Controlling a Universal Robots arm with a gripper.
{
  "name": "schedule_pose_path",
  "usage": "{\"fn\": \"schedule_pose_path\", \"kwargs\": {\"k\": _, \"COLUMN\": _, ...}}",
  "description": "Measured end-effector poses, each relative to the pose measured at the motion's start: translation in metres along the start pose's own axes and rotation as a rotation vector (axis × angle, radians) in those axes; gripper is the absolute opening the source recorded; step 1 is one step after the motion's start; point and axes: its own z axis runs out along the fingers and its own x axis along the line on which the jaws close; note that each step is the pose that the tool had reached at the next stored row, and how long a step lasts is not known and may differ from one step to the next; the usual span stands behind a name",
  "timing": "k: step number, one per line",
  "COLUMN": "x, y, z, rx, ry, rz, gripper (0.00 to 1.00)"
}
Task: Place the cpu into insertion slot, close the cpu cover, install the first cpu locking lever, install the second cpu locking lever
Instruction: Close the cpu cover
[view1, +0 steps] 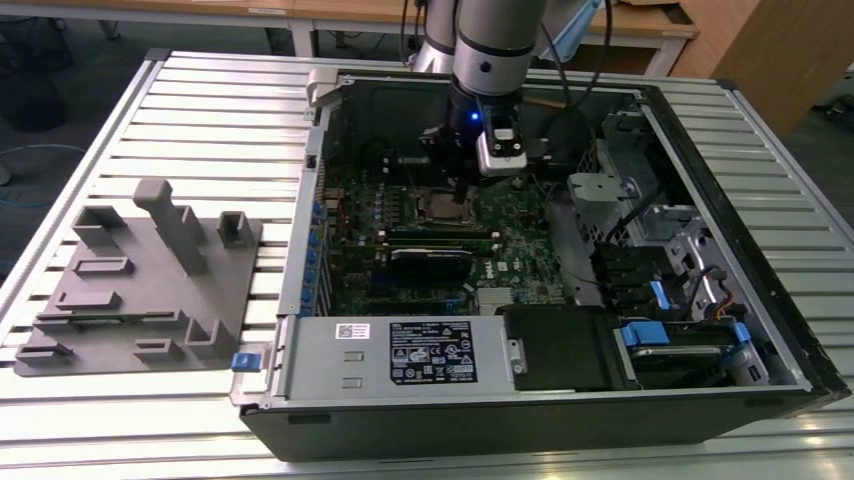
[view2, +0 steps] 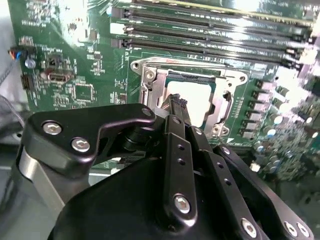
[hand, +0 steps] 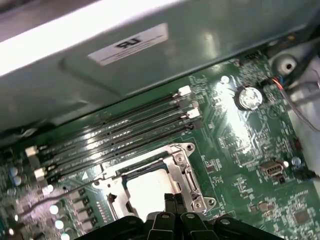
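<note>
The insertion slot (view1: 445, 207) sits in the green motherboard inside the open computer case. In both wrist views the cpu (view2: 200, 97) (hand: 145, 190) shows as a bright metal square seated in the slot. The silvery cpu cover (view2: 223, 107) (hand: 183, 169) lies flat around it. My gripper (view1: 463, 183) (view2: 176, 104) (hand: 172, 199) hangs just above the slot's edge, fingers shut together with nothing seen between them. A thin wire lever (hand: 65, 194) runs along one side of the slot.
Long black memory slots (hand: 115, 132) (view2: 210, 30) lie beside the socket, with the case wall (hand: 150, 60) beyond them. A coin cell (hand: 249, 96) and capacitors (hand: 54, 209) stand nearby. A grey fixture block (view1: 134, 280) rests on the slatted table at the exterior view's left.
</note>
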Motion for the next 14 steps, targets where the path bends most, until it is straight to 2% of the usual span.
{"fn": "schedule_pose_path", "kwargs": {"k": 5, "x": 0.0, "y": 0.0, "z": 0.0001, "rx": 0.0006, "ry": -0.0018, "rz": -0.084, "gripper": 0.1}}
{"fn": "schedule_pose_path", "kwargs": {"k": 11, "x": 0.0, "y": 0.0, "z": 0.0, "rx": 0.0005, "ry": -0.002, "rz": -0.086, "gripper": 0.1}}
{"fn": "schedule_pose_path", "kwargs": {"k": 14, "x": 0.0, "y": -0.0001, "z": -0.0049, "rx": 0.0005, "ry": -0.0019, "rz": -0.086, "gripper": 0.1}}
